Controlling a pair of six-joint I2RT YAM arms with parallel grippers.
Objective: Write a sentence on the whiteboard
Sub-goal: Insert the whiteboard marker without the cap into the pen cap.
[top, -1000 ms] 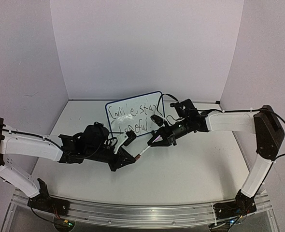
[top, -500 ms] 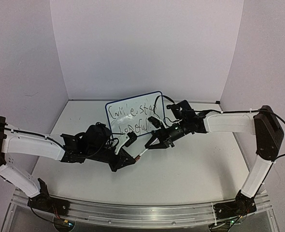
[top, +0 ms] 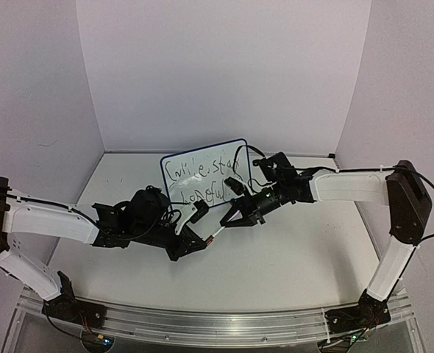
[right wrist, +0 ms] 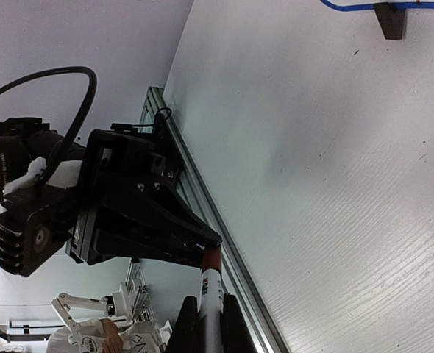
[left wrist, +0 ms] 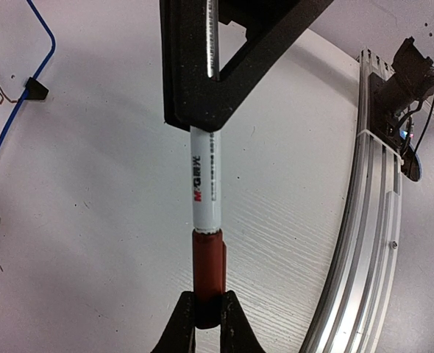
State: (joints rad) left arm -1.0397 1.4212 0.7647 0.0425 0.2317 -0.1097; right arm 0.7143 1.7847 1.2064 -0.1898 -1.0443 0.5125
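Looking down from above: the whiteboard [top: 202, 149] stands at the far middle of the table [top: 298, 257], with the sentence [top: 202, 180] on it in two lines. Just near of it, my left pincer [top: 204, 240] and right pincer [top: 233, 218] both clamp one marker [top: 217, 234]. Left wrist: my fingers [left wrist: 232, 331] pinch its red end. Right wrist: I'm clenched on the white barrel. If I pull crooked, it could slip and drop, or my right arm, close by, could topple the board.

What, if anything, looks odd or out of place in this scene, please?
The marker is clamped from both sides at once: the left gripper on its red end, the right gripper on its white barrel. The whiteboard stands askew to the back wall, and the sentence on it is a wobbly scrawl.
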